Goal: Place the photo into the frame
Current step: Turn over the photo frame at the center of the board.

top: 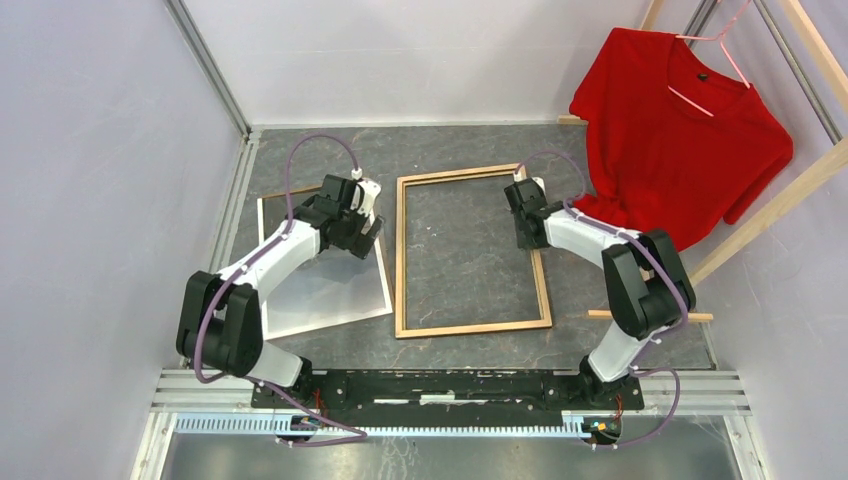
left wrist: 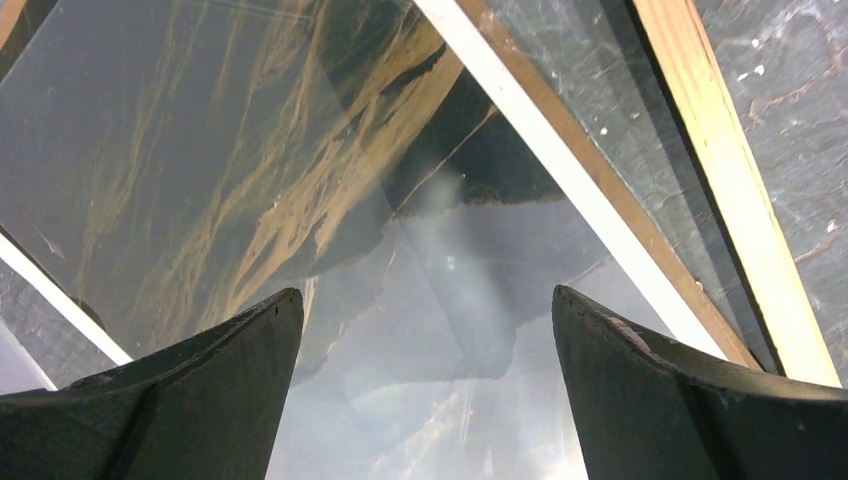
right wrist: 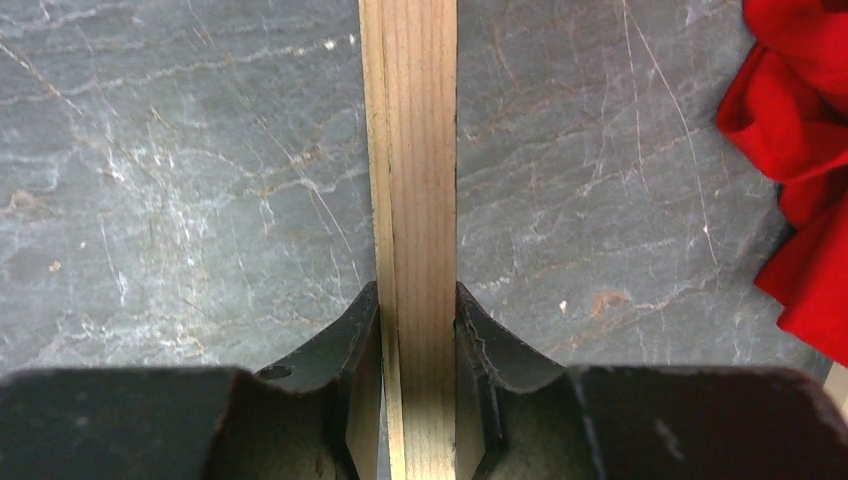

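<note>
The frame (top: 470, 328) lies flat in the middle of the table with its light wood back up. My right gripper (top: 527, 222) is shut on its right rail (right wrist: 418, 150), one finger on each side of the wood, low to the table. The photo (top: 320, 290) lies left of the frame, white border around it. In the left wrist view the photo (left wrist: 250, 170) shows dark golden sky above pale mist. My left gripper (left wrist: 425, 300) hovers over the photo near its right edge, fingers wide apart and holding nothing.
A brown board edge (left wrist: 590, 180) shows under the photo's right border, with the frame's left rail (left wrist: 720, 180) just beyond. A red T-shirt (top: 680, 130) hangs on a wooden rack at the back right, its cloth (right wrist: 800, 150) close to my right gripper.
</note>
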{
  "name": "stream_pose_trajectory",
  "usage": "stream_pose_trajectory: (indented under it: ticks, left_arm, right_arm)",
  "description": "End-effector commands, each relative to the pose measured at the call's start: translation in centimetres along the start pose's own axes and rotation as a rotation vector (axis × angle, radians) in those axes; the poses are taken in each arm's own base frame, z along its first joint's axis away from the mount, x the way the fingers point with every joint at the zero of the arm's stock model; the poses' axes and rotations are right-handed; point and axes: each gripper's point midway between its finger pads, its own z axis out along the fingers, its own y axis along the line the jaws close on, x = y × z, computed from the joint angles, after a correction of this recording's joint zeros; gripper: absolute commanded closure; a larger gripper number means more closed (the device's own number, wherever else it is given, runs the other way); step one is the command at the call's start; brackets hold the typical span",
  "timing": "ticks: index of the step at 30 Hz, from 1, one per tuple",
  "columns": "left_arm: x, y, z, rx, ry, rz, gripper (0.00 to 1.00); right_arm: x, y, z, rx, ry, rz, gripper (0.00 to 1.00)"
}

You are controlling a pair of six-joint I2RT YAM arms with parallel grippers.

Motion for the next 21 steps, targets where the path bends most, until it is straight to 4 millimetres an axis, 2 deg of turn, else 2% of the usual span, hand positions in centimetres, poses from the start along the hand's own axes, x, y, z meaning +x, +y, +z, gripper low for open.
stream_pose_trajectory:
  ticks: [1,3,7,8,11,13,15,16,18,21]
  left_arm:
    - [0.4,1.0,-1.4,-0.037,-0.018,0.037,0.0]
    - [0.6,1.0,-1.6,-0.036,-0.018,0.033,0.0]
    - [1.1,1.5,-2.0,-0.048,-0.002,0.029,0.0]
    - [1.1,1.8,-2.2,-0.051,0.0,0.026,0.0]
    - [1.2,3.2,-2.8,-0.065,-0.001,-0.003,0.0]
    - [1.4,4.5,-3.3,-0.077,-0.001,-0.026,0.0]
    - [2.0,6.2,-3.7,-0.098,0.005,-0.054,0.0]
    - [2.3,7.1,-4.0,-0.108,0.007,-0.068,0.0]
    - [3.1,9.1,-4.6,-0.127,0.012,-0.099,0.0]
    - [5.1,12.9,-5.7,-0.193,0.036,-0.159,0.0]
  right_arm:
    - [-2.8,-0.8,0.6,0.086,-0.059,0.006,0.89]
    - [-2.9,-0.6,0.9,0.087,-0.055,0.001,0.84]
    - [-2.4,-1.1,1.4,0.127,-0.023,-0.015,0.58]
    - [-2.3,-1.3,1.4,0.138,-0.02,-0.016,0.48]
    - [-2.4,-2.0,1.0,0.17,-0.027,-0.01,0.29]
    - [-2.8,-2.2,0.5,0.175,-0.038,0.002,0.22]
    - [-3.8,-2.1,-0.5,0.15,-0.067,0.027,0.2]
    - [-4.7,-1.8,-1.3,0.12,-0.094,0.049,0.19]
    - [-6.8,0.1,-3.1,-0.011,-0.161,0.095,0.16]
    - [-10.6,5.8,-7.3,-0.253,-0.28,0.106,0.09]
